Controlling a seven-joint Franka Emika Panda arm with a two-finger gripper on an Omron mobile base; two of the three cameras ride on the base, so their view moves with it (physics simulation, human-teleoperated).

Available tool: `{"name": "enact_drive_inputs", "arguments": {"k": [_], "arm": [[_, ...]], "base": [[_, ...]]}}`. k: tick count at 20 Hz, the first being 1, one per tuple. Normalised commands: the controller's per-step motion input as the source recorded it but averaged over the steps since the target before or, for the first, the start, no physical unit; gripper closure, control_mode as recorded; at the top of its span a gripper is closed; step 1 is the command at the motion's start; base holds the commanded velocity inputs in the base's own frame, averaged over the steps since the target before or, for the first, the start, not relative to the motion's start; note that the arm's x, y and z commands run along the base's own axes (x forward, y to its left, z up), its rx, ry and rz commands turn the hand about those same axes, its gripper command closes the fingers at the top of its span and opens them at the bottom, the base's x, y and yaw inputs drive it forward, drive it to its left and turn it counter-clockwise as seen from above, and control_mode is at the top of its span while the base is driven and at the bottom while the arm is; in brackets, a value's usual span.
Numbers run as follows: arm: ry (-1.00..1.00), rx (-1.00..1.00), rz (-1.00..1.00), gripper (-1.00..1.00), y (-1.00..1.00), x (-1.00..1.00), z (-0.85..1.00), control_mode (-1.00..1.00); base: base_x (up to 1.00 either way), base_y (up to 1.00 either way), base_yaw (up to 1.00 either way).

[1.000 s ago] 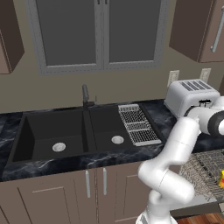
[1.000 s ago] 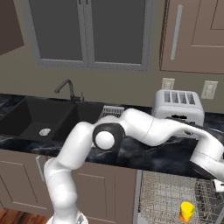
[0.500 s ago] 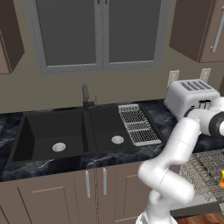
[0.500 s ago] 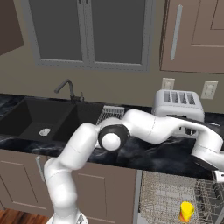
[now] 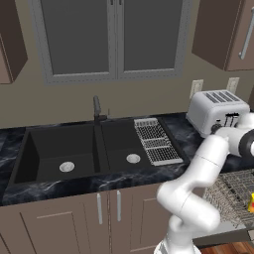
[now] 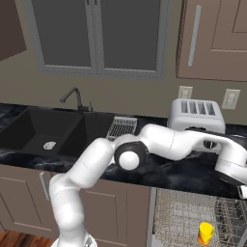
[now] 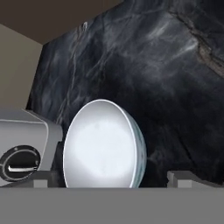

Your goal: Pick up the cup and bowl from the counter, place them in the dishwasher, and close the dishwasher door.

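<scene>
A white bowl point(image 7: 103, 144) stands tilted on the black veined counter point(image 7: 166, 78) in the hand view, right beside the toaster point(image 7: 19, 151). My gripper point(image 7: 113, 180) is open, its two fingertips point(image 7: 188, 177) wide apart on either side of the bowl, close to it. A yellow cup point(image 6: 206, 233) stands in the grey wire rack point(image 6: 185, 212) of the dishwasher, pulled out below the counter point(image 6: 183, 171); the cup point(image 5: 250, 202) and rack point(image 5: 230, 196) also show at the right edge of the left base view. My arm reaches far right, past the toaster point(image 6: 197, 115).
A black double sink point(image 5: 79, 151) with a tap point(image 5: 97, 109) is set into the counter point(image 5: 139, 174). A small ribbed drying rack point(image 5: 155, 141) lies in the sink's right end. Wall cabinets point(image 6: 212, 38) hang above, and handled cabinet doors point(image 5: 106, 213) sit below the sink.
In the right base view my wrist has edged a little further right and up by the toaster. The cup, rack and base views have not shifted.
</scene>
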Motion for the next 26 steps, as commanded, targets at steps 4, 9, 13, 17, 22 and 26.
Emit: {"name": "enact_drive_inputs", "arguments": {"k": [4, 9, 13, 17, 22, 26], "arm": [[0.0, 0.0, 0.0, -1.0, -0.18, 0.15, -0.17, -1.0], [0.0, 0.01, 0.0, -1.0, -0.1, 0.23, -0.18, -1.0], [0.01, 0.03, 0.0, -1.0, -0.1, 0.2, -0.21, -1.0], [0.01, 0.02, 0.0, -1.0, -0.09, 0.13, -0.25, -1.0], [0.0, 0.02, 0.0, -1.0, -0.07, 0.11, -0.23, -1.0], [0.0, 0.03, 0.0, 1.0, -0.02, 0.11, -0.21, -1.0]], "base": [[0.0, 0.0, 0.0], [0.0, 0.0, 0.0], [0.0, 0.0, 0.0], [0.0, 0.0, 0.0], [0.0, 0.0, 0.0], [0.0, 0.0, 0.0]]}}
